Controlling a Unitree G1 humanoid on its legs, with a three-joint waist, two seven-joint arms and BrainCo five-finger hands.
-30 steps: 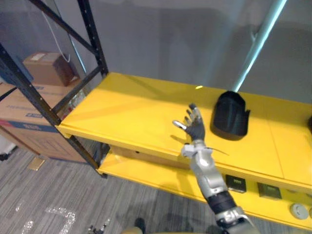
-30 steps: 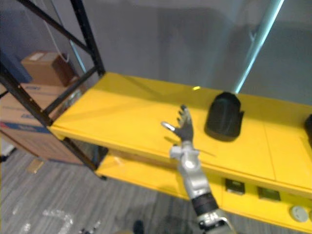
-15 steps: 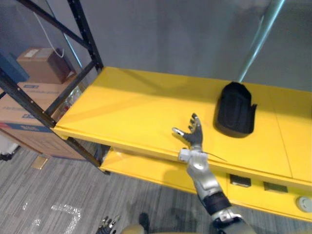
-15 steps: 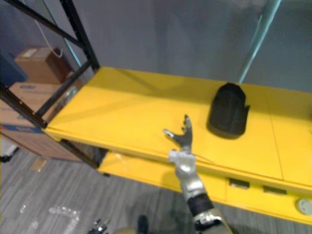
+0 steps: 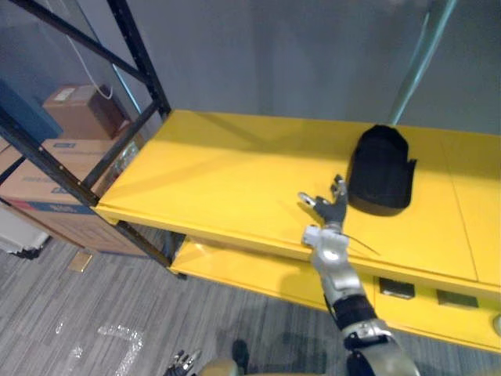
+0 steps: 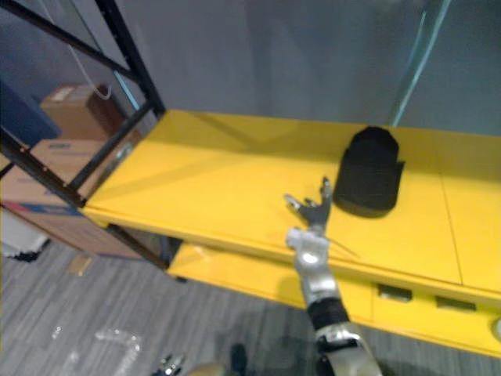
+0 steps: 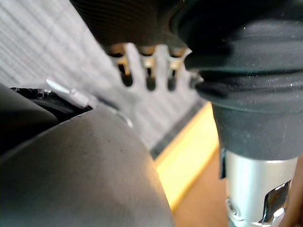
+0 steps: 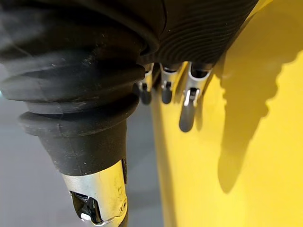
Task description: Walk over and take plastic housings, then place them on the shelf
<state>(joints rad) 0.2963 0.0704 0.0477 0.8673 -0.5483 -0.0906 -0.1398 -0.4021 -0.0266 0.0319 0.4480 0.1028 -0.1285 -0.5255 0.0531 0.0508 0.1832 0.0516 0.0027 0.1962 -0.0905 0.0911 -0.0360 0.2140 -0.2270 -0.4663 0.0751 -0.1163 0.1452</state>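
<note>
A black plastic housing (image 5: 380,168) rests on the yellow shelf board (image 5: 227,172), toward its back right. My right hand (image 5: 331,210) hovers open over the board's front part, just left of and in front of the housing, apart from it and holding nothing. In the right wrist view its straight fingers (image 8: 187,109) hang above the yellow surface and cast a shadow on it. My left hand (image 5: 182,363) hangs low by the floor, and its fingers (image 7: 142,66) look relaxed and empty.
Black steel uprights and braces (image 5: 145,70) frame the shelf's left end. Cardboard boxes (image 5: 78,110) are stacked on the floor beyond them. A lower yellow board carries small dark items (image 5: 395,288). A pale pole (image 5: 419,55) rises behind the housing against the grey wall.
The camera has shifted. My right hand has stayed open and has drawn a little closer to the housing. My left hand has stayed in view at the bottom edge.
</note>
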